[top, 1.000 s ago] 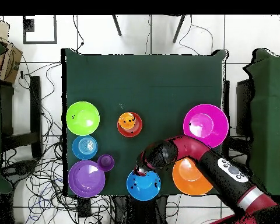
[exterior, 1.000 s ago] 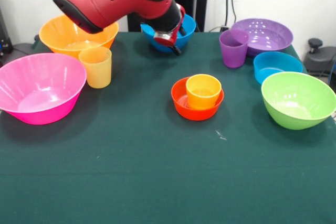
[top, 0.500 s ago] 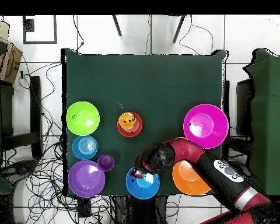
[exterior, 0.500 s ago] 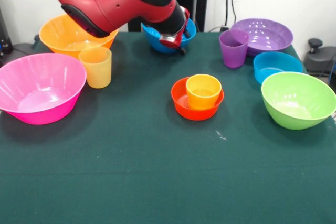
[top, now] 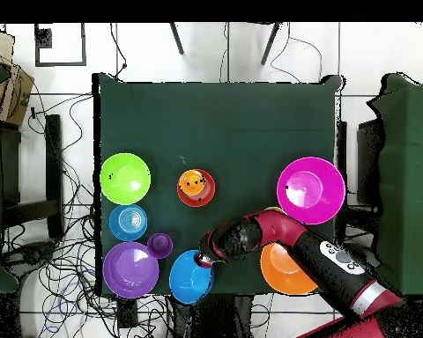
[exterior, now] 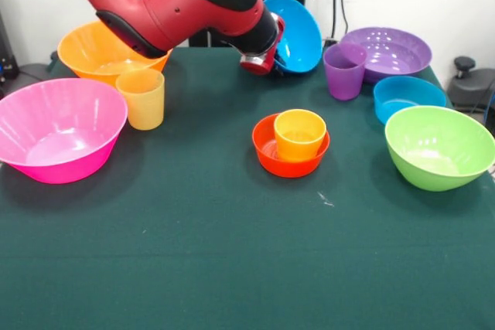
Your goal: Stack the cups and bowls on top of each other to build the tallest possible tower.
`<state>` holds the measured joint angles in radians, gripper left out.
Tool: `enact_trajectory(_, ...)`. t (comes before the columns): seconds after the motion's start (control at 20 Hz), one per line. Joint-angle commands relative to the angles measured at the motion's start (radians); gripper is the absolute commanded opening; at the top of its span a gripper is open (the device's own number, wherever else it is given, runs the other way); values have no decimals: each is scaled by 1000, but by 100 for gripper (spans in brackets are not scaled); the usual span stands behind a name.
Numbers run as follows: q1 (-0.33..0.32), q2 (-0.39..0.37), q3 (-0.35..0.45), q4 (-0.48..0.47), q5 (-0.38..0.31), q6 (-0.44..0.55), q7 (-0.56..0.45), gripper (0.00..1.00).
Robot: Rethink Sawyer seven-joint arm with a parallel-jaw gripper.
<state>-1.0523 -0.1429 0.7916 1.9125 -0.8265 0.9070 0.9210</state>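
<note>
My gripper (exterior: 268, 56) is shut on the rim of the medium blue bowl (exterior: 298, 32), which is tilted on its side at the table's far edge. From overhead the blue bowl (top: 189, 278) sits left of the gripper (top: 203, 258). The tower stands mid-table: an orange cup (exterior: 300, 134) inside the small red-orange bowl (exterior: 267, 151). A purple cup (exterior: 344, 71) stands just right of the held bowl, in front of the wide purple bowl (exterior: 389, 50). The yellow-orange cup (exterior: 141, 98) stands at the left.
A big pink bowl (exterior: 58, 129) and a big orange bowl (exterior: 104, 50) fill the left side, under the arm. A small blue bowl (exterior: 408, 96) and a lime green bowl (exterior: 439, 146) sit at the right.
The blue bowl has tipped onto its side in my gripper and moved right, toward the purple cup. Nothing else has moved.
</note>
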Motion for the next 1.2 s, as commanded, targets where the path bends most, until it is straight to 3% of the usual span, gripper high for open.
enact_trajectory(0.05,58,-10,-68,-92,-19,-74,59,0)
enact_trajectory(0.3,91,-65,-88,-53,10,-85,170,0)
enact_trajectory(0.5,137,-144,-105,3,68,-83,286,0)
enact_trajectory(0.85,144,-258,-161,115,212,-40,405,0)
enact_trajectory(1.2,158,-236,-235,174,386,17,532,0)
